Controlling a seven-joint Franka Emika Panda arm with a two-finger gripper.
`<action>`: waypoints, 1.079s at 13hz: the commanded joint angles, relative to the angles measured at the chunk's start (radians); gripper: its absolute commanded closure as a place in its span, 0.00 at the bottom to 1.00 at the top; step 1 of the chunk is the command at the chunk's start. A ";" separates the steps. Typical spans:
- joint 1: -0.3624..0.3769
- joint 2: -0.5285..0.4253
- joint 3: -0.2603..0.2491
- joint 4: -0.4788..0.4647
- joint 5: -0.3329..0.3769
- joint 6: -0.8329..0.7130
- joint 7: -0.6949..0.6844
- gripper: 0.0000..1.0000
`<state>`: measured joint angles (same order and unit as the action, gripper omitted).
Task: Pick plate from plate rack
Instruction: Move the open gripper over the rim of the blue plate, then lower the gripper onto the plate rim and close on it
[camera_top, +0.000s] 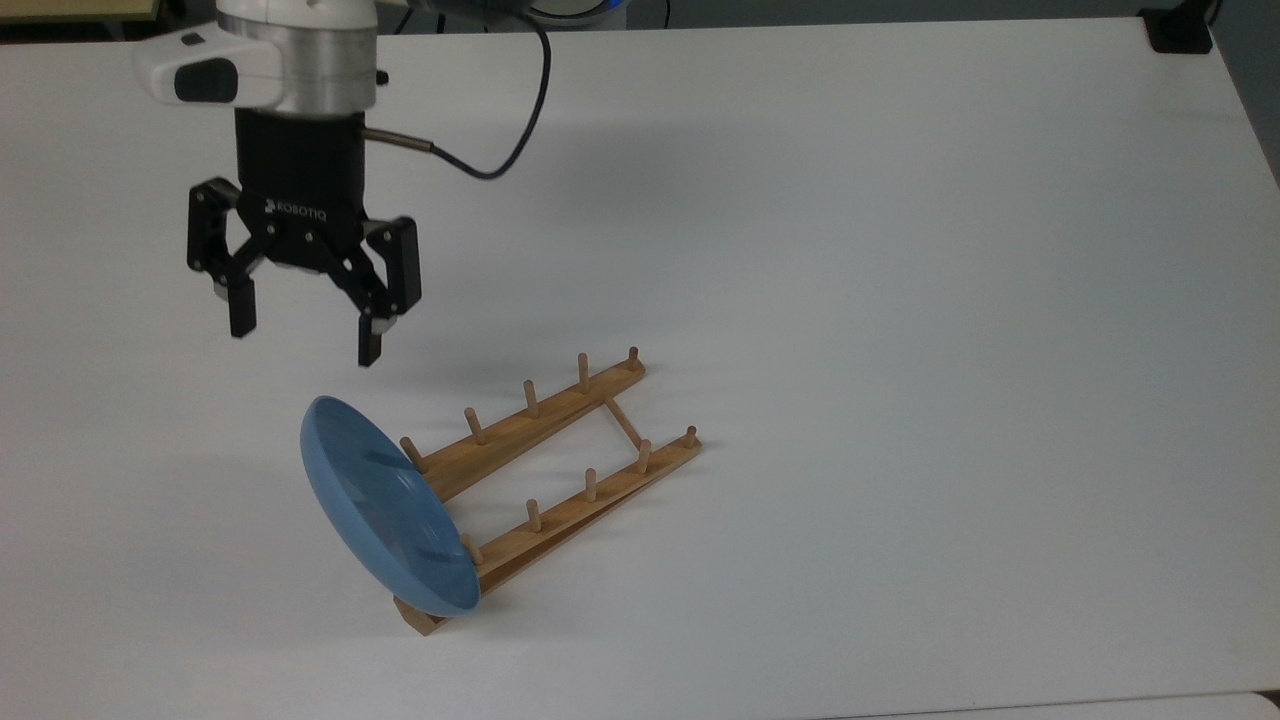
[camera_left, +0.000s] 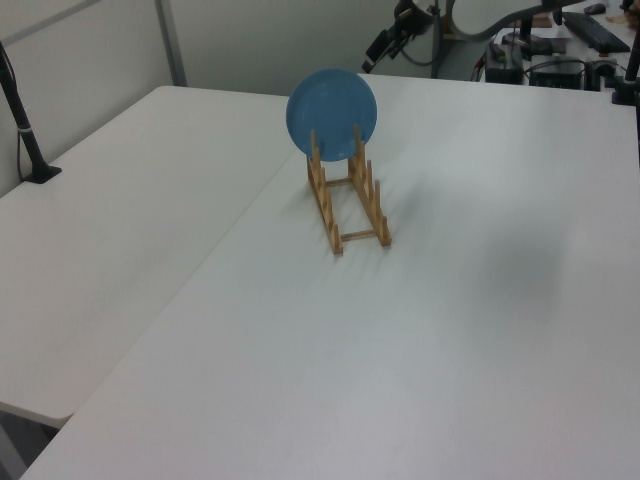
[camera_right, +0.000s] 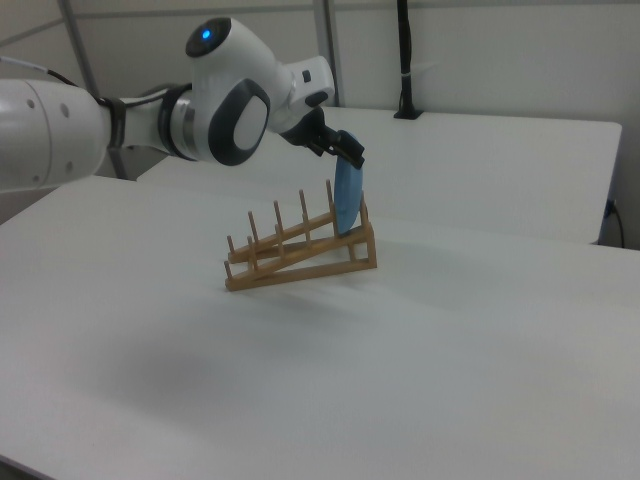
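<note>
Blue plate upright in rack; top view shows tool spread wide, empty

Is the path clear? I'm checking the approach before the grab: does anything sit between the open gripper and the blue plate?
Nothing visible does. In the top view the gripper hangs open above the plate, apart from it, over bare table. The plate rack pegs lie to the plate's right.

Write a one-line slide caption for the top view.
Open gripper hovering above a blue plate propped upright at one end of a wooden rack on a white table.
</note>
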<state>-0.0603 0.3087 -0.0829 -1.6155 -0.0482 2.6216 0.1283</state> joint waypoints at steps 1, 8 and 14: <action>0.016 0.047 -0.009 -0.006 -0.045 0.112 0.124 0.10; 0.016 0.095 -0.009 0.041 -0.045 0.133 0.137 0.32; 0.014 0.132 -0.011 0.068 -0.108 0.135 0.137 0.47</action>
<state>-0.0561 0.4180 -0.0817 -1.5732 -0.0975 2.7344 0.2287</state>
